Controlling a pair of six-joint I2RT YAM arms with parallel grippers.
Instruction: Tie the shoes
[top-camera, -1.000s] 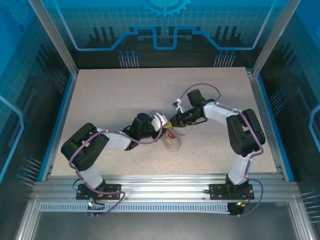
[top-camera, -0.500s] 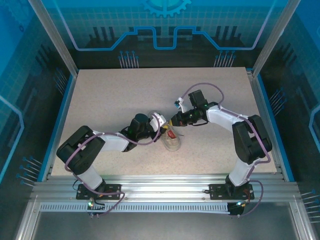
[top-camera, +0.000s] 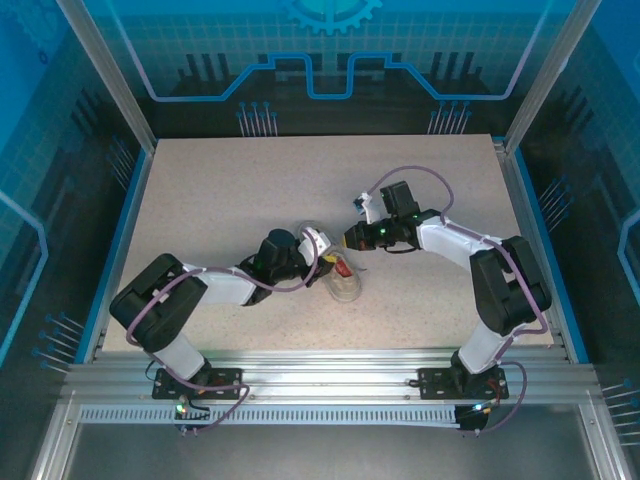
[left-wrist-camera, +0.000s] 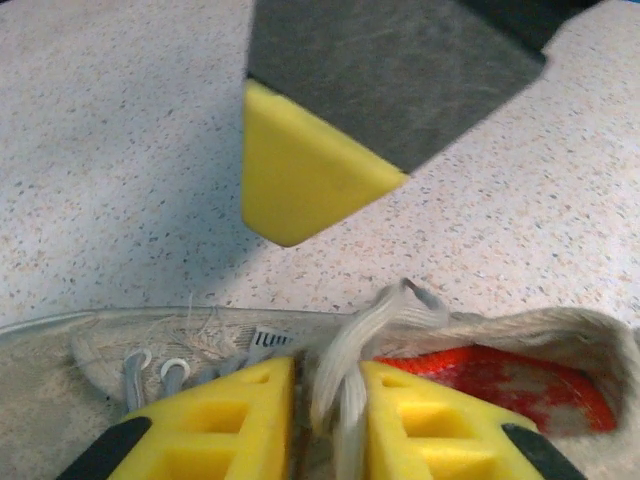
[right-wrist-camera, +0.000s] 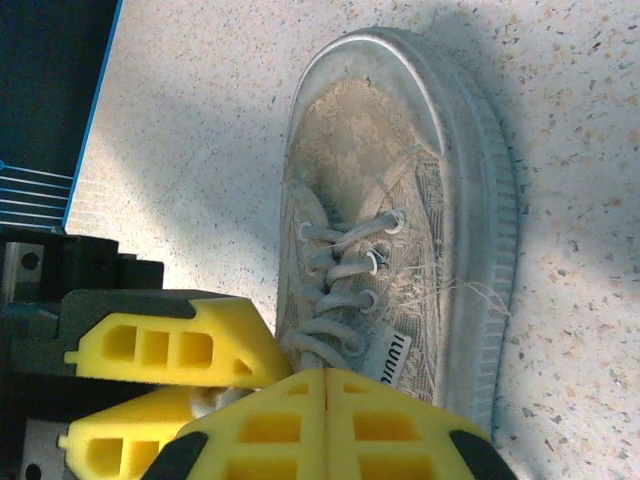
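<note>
one small whitish-grey sneaker (top-camera: 346, 285) sits on the speckled table (top-camera: 220, 200), about mid-width and a little toward the near edge. its toe points away, and its red patch (left-wrist-camera: 500, 375) shows inside the near opening. both arms reach in over the shoe's middle. the left gripper (left-wrist-camera: 328, 375) reaches in from the left, its yellow fingers slightly apart, with strands of the thin white laces (left-wrist-camera: 340, 350) running up through the gap. the right gripper (right-wrist-camera: 327, 385) reaches in from the right with fingers pressed together, its tips just beside the top of the lacing. i cannot tell whether they pinch a strand. the two grippers sit just beside each other.
</note>
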